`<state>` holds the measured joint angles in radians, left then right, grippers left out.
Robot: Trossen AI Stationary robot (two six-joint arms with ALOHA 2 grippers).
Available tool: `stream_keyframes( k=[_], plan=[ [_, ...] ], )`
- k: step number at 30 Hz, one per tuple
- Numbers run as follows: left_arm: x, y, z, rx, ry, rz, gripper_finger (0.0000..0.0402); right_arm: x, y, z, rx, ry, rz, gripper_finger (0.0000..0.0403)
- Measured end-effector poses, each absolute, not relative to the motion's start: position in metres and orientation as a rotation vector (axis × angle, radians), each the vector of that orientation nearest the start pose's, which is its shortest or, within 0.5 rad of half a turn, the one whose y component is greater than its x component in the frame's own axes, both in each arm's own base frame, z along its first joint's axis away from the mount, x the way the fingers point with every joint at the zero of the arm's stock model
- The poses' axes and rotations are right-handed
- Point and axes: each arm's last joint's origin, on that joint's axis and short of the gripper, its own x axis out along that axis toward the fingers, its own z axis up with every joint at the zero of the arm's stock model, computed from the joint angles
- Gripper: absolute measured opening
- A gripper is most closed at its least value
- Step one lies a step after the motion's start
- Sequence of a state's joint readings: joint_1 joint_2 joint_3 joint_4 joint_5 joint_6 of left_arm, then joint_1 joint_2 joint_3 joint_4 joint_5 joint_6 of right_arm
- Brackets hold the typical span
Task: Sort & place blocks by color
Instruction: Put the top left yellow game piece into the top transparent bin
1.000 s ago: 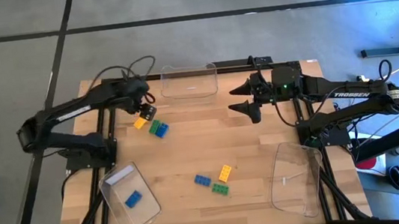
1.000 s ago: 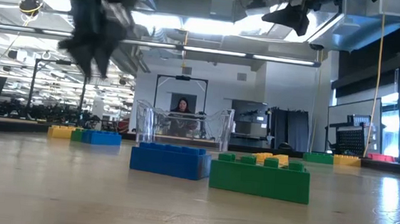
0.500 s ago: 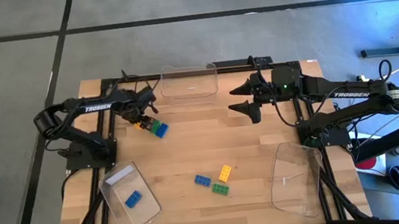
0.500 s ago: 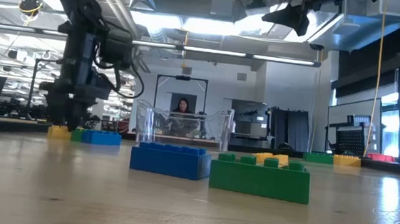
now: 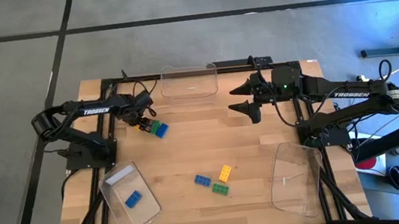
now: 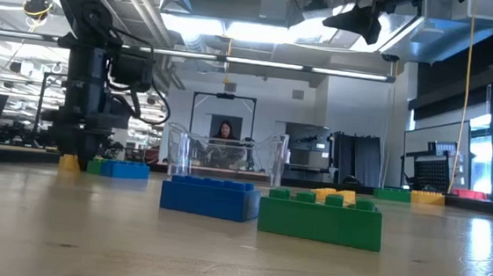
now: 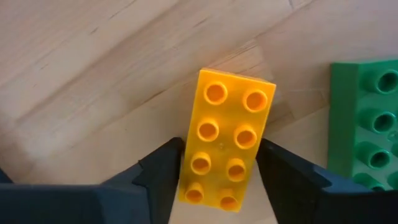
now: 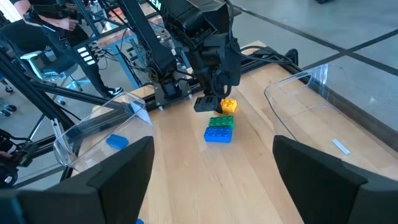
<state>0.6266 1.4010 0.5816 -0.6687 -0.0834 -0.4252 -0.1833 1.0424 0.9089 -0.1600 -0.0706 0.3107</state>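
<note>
My left gripper (image 5: pixel 138 119) is down at table level on the far left, with its fingers on either side of a yellow-orange block (image 7: pixel 229 140) that lies flat, studs up. A green block (image 5: pixel 154 124) and a blue block (image 5: pixel 162 130) lie joined just beside it. Another blue (image 5: pixel 202 179), yellow-orange (image 5: pixel 225 172) and green block (image 5: pixel 220 189) lie at the table's near middle. One blue block (image 5: pixel 133 200) lies in the near-left clear tray. My right gripper (image 5: pixel 247 100) hovers open above the far right. My left gripper (image 7: pixel 221 186) is closing on the yellow-orange block's two long sides, at one end (image 7: pixel 214 193). The fingers (image 7: pixel 163 180) come from above, pointing down, and lie across the block's width. The block rests flat on the wood.
Three clear trays stand on the table: one at the far edge (image 5: pixel 189 81), one near left (image 5: pixel 113 183), one near right (image 5: pixel 295 178). Bare wood lies between the two block groups. A person shows in the room beyond the far tray (image 6: pixel 225 134).
My left gripper has come down from above the table to the yellow-orange block, shifting slightly toward the near edge, and now stands around it at table level. The blocks have stayed where they were.
</note>
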Motion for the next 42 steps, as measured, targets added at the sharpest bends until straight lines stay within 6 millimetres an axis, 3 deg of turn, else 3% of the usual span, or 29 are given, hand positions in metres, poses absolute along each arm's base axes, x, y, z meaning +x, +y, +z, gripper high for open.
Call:
stream_keyframes(
  k=[5, 7, 13, 21, 25, 29, 33, 42],
  plan=[
    [0.158, 0.117, 0.137, -0.705, 1.307, 0.865, 0.0129, 0.227, -0.040, 0.330, 0.343, 0.272, -0.156, 0.0331],
    [0.158, 0.118, 0.144, -0.688, 1.287, 0.858, 0.0127, 0.227, -0.040, 0.330, 0.344, 0.273, -0.156, 0.0331],
    [0.162, 0.122, 0.196, -0.574, 1.093, 0.867, 0.0127, 0.227, -0.040, 0.330, 0.344, 0.272, -0.157, 0.0331],
    [0.160, 0.107, 0.291, -0.468, 0.449, 0.740, 0.0127, 0.227, -0.041, 0.331, 0.337, 0.263, -0.200, 0.0331],
    [0.157, 0.088, 0.321, -0.414, 0.157, 0.622, 0.0127, 0.227, -0.041, 0.331, 0.337, 0.263, -0.199, 0.0331],
    [0.163, 0.067, 0.333, -0.374, -0.024, 0.470, 0.0127, 0.227, -0.041, 0.331, 0.337, 0.263, -0.199, 0.0331],
    [0.179, 0.046, 0.331, -0.359, -0.112, 0.316, 0.0127, 0.227, -0.041, 0.331, 0.337, 0.257, -0.198, 0.0331],
    [0.221, 0.013, 0.311, -0.369, -0.119, 0.219, 0.0127, 0.227, -0.041, 0.332, 0.332, 0.251, -0.197, 0.0331]
  ],
)
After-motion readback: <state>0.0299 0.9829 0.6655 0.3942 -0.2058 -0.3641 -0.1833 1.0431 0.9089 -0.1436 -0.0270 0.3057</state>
